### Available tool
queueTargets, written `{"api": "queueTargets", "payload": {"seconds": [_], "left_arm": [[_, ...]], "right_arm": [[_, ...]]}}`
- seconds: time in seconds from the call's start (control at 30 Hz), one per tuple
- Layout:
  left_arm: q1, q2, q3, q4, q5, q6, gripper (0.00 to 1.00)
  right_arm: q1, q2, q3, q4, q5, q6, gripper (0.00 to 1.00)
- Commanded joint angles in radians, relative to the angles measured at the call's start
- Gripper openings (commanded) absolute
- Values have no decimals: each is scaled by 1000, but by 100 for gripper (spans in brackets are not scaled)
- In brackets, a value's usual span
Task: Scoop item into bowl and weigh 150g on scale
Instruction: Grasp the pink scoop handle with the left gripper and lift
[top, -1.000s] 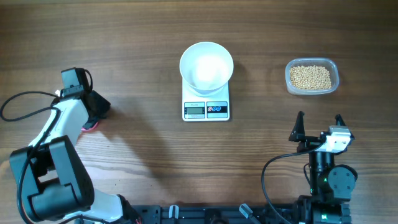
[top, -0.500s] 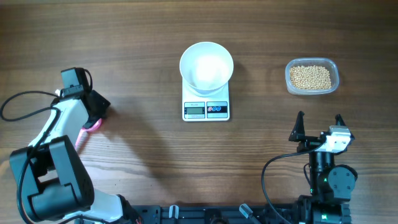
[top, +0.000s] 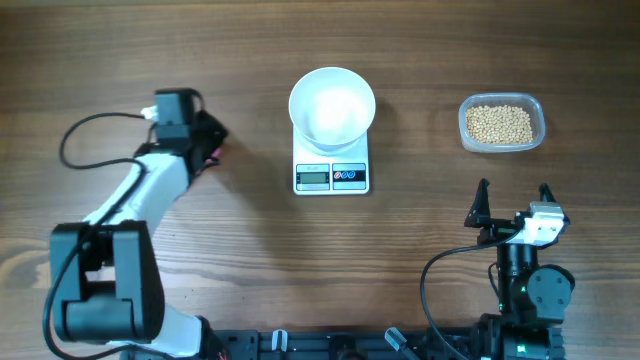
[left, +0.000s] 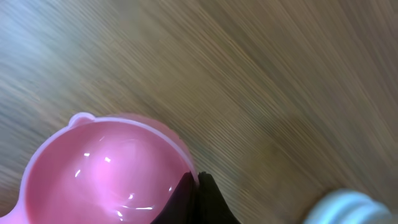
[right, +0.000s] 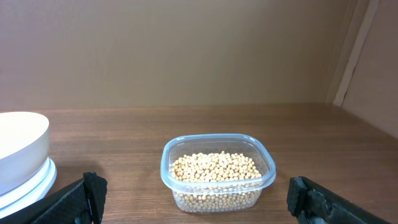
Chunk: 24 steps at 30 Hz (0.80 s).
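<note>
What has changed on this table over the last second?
The left claw closed on the pink scoop and swung with it from the far left towards the scale. The right claw stayed open and parked. The white bowl on the scale and the tub of beans have not moved.

table (top: 250, 60) brown, streaked wood grain | bowl (top: 332, 105) plain white | scale (top: 331, 164) white, grey display, blue and red buttons | beans (top: 500, 124) tan-yellow, at 3 o'clock of bowl, in clear tub (top: 462, 125) | scoop (left: 106, 174) glossy pink | left gripper (left: 194, 186) black | left arm (top: 150, 190) white with black joints
</note>
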Motion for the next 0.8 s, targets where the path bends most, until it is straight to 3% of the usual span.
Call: {"api": "queueTargets", "payload": {"seconds": [0.0,0.43,0.53,0.67,0.77], "left_arm": [[-84,13,53,5,10,-42,4],[-126,66,68,-89,-60,-63,5],[-126,66,68,-90,-60,-63,23],[-126,66,68,-100,-60,-62,61],[-126,66,68,-113,-58,-59,71]], "right_arm": [[-2,-8,-1,6,16,-6,100],[-2,-8,-1,6,16,-6,100],[-2,-8,-1,6,16,-6,100],[-2,-8,-1,6,16,-6,100],[-2,-8,-1,6,16,-5,100]]}}
